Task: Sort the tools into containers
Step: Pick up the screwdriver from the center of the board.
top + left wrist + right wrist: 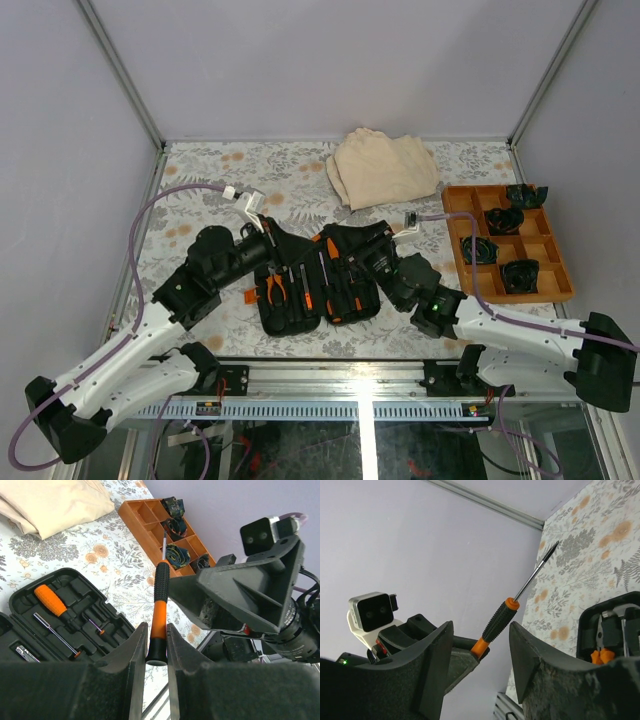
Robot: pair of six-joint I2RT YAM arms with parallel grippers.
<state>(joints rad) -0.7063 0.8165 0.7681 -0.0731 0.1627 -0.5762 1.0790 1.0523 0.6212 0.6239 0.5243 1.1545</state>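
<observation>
The black tool case point(320, 285) lies open mid-table with orange pliers point(277, 288) and several screwdrivers in its slots. My left gripper point(288, 245) is shut on the butt of a black-and-orange screwdriver point(160, 611) and holds it in the air above the case, shaft pointing away. My right gripper point(480, 630) is open, its fingers on either side of that screwdriver's handle point(498, 621) without touching it. In the left wrist view it faces me point(235, 592). Case slots show in the left wrist view point(60, 612) and the right wrist view point(615, 625).
A folded beige cloth point(385, 165) lies at the back. A wooden divided tray point(520, 297) with dark rolled items stands at the right; it also shows in the left wrist view point(145, 512). Both arms meet over the case.
</observation>
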